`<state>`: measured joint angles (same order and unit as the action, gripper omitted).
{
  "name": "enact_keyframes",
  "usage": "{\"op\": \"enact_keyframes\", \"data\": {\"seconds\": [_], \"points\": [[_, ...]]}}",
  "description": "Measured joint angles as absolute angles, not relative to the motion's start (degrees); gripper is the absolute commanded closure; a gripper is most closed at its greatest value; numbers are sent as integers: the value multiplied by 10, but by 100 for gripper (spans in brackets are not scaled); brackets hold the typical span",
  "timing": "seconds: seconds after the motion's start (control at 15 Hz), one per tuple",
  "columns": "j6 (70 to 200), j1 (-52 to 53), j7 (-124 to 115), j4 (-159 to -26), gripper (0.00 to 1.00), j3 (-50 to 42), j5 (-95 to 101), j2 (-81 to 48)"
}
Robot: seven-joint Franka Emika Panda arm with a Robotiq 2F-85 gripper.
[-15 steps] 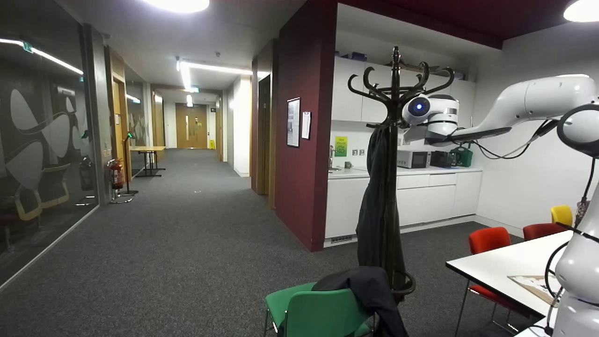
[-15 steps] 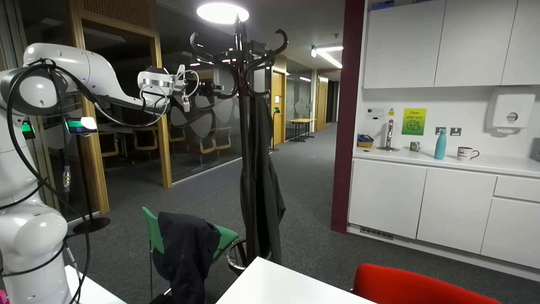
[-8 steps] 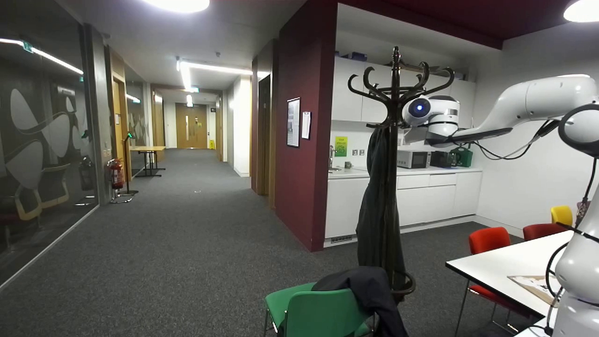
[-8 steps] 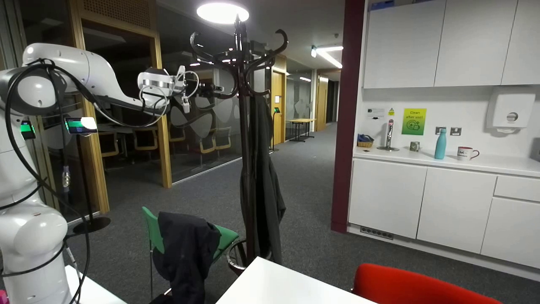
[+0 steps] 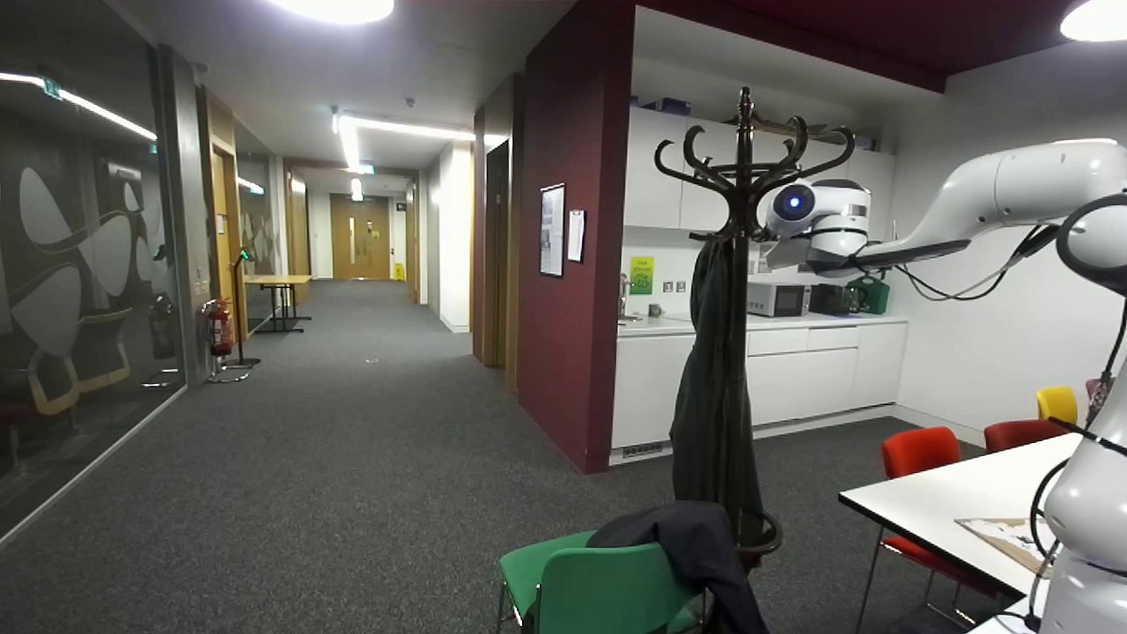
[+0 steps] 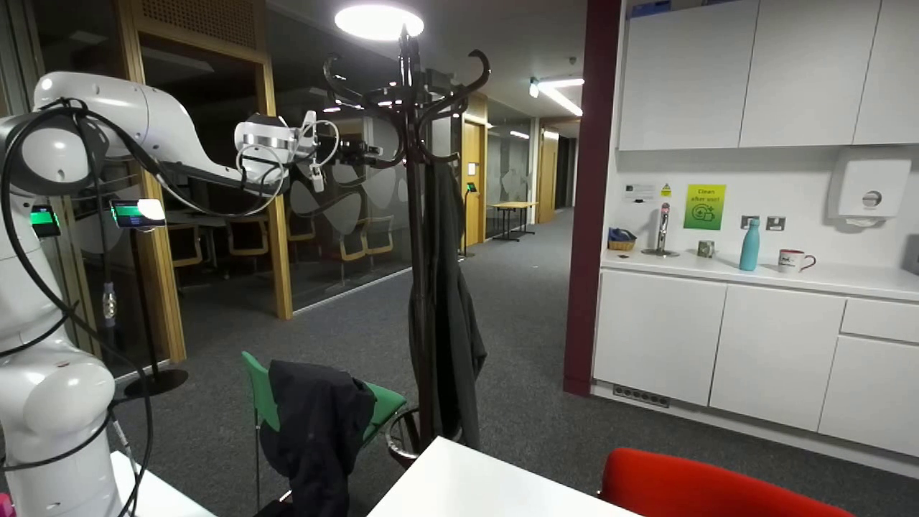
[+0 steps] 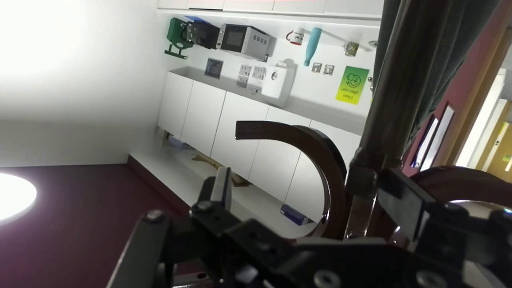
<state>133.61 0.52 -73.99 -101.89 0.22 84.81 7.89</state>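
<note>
My gripper (image 7: 311,194) stands open in the wrist view, its fingers (image 7: 222,190) wide apart and nothing gripped. A dark, glossy coat stand (image 5: 738,396) is what it is nearest to. Within the gap, a curved hook (image 7: 320,154) and the stand's pole (image 7: 394,92) appear; the right finger overlaps the pole's edge, and I cannot tell whether they touch. In an exterior view the black gripper (image 6: 367,152) points at the stand just below its upper hooks. Elsewhere the stand's head hides the fingers. A dark coat (image 6: 459,323) hangs down the stand's far side.
A green chair (image 5: 607,586) with a dark jacket (image 6: 316,424) over it stands by the stand's foot. Close by are a white table (image 6: 495,488) and a red chair (image 6: 711,488). Kitchen units (image 6: 660,330) line the wall, with a blue bottle (image 6: 749,245) and a mug (image 6: 791,261).
The arm has drawn back very slightly: its wrist sits a little further right in an exterior view, and its elbow a little further left in an exterior view. The gripper stays near the stand.
</note>
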Motion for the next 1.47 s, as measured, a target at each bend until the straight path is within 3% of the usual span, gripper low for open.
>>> {"op": "enact_keyframes", "data": {"seconds": [1.47], "points": [[1318,-19,-779,-1097,0,-29,848,161]]}}
